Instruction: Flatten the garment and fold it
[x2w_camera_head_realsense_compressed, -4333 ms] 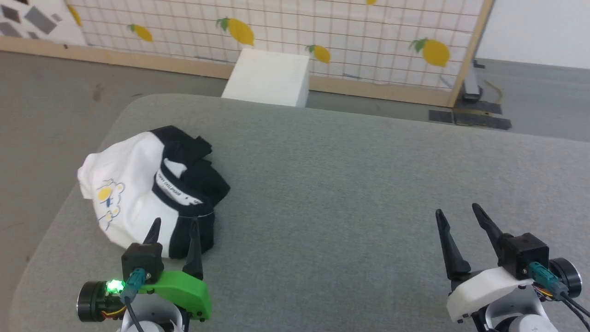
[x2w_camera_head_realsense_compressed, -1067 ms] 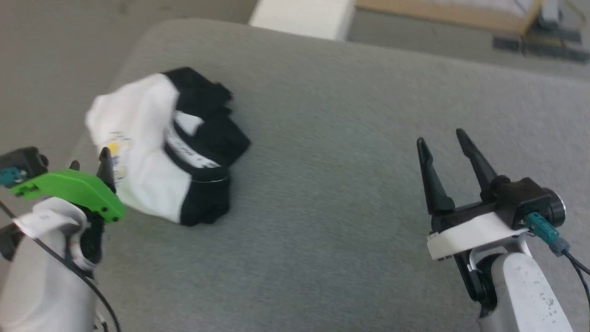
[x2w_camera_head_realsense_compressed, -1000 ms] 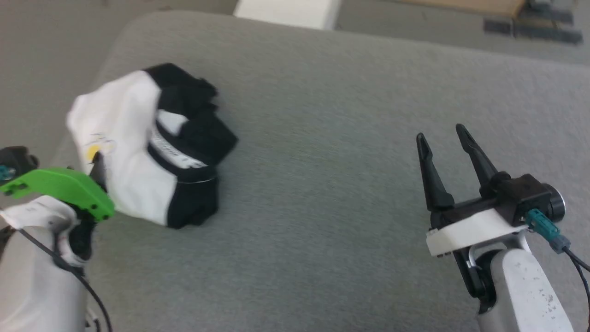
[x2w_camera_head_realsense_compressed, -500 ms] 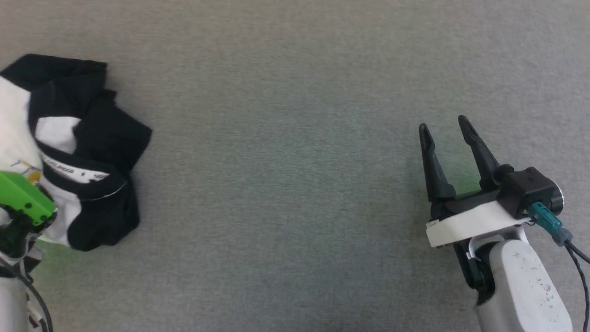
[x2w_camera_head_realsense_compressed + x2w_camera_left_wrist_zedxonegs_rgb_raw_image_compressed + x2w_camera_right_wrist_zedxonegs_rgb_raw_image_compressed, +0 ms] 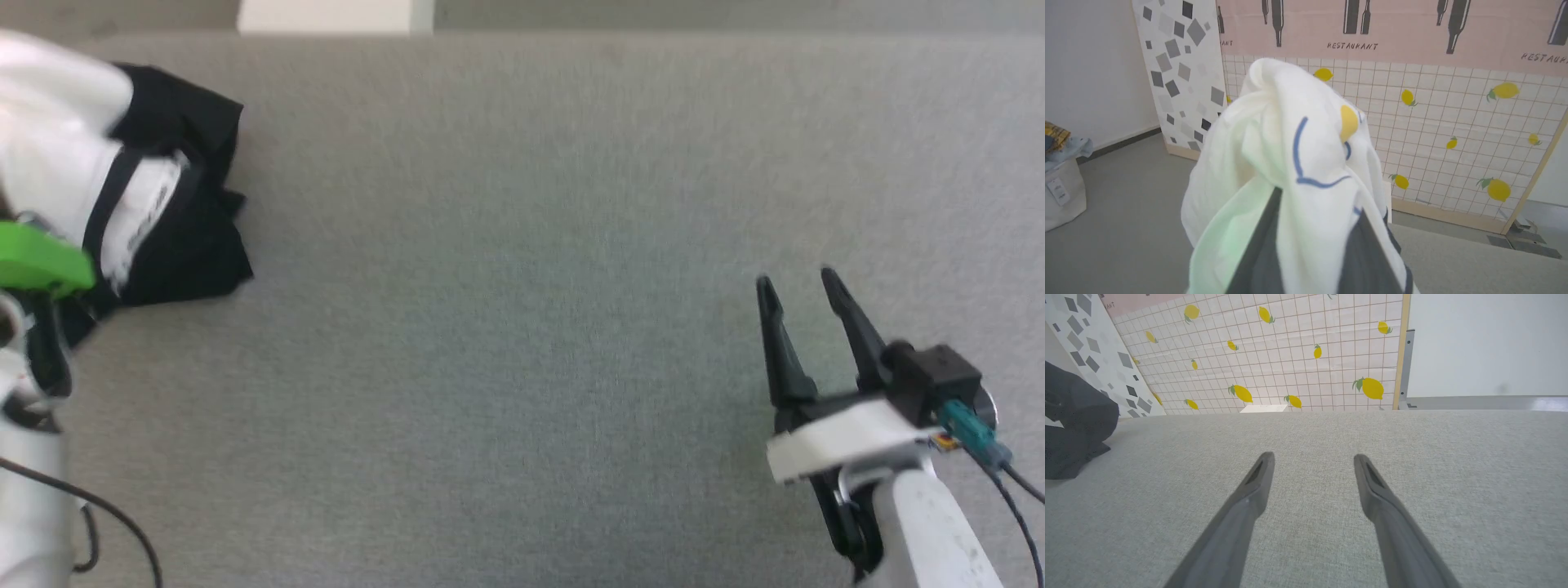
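Shirt (image 5: pixel 184 245): sits bunched at the left end of the grey tabletop (image 5: pixel 522 327), black sleeves down, white chest raised. Drapes over the left gripper (image 5: pixel 1316 212), pinched between nearly closed fingers (image 5: pixel 1265 253), likely for lifting and shaking flat. Well apart on the right, right gripper (image 5: pixel 796 286): spread wide, empty, low above the tabletop, probably kept free for a second corner.
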